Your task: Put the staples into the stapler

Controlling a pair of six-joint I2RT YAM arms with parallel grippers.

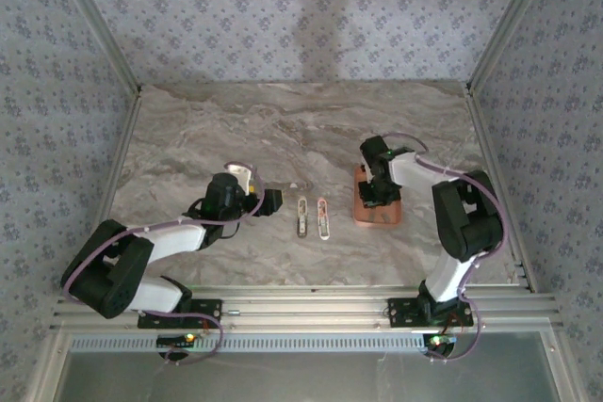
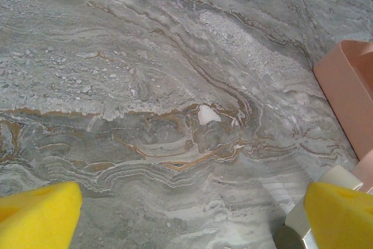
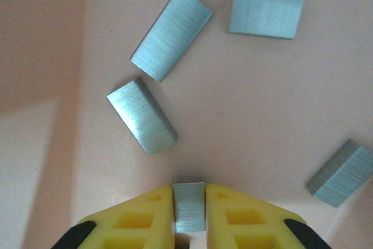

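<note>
Several grey blocks of staples (image 3: pixel 171 32) lie loose on the floor of the salmon-orange tray (image 3: pixel 256 115). My right gripper (image 3: pixel 189 217) reaches down into that tray (image 1: pixel 363 216) and is shut on one small staple block (image 3: pixel 189 202), pinched upright between its yellow fingertips (image 3: pixel 140 225). Two staplers lie opened out flat at mid-table, a pale one beside a pink one (image 1: pixel 323 218). My left gripper (image 1: pixel 271 200) hovers just left of them, open, with bare marble between its yellow fingertips (image 2: pixel 35 217).
Marble tabletop (image 1: pixel 283 129) is bounded by metal frame rails and patterned walls. In the left wrist view a pink box corner (image 2: pixel 349 91) and a pale object (image 2: pixel 326 185) sit at the right edge.
</note>
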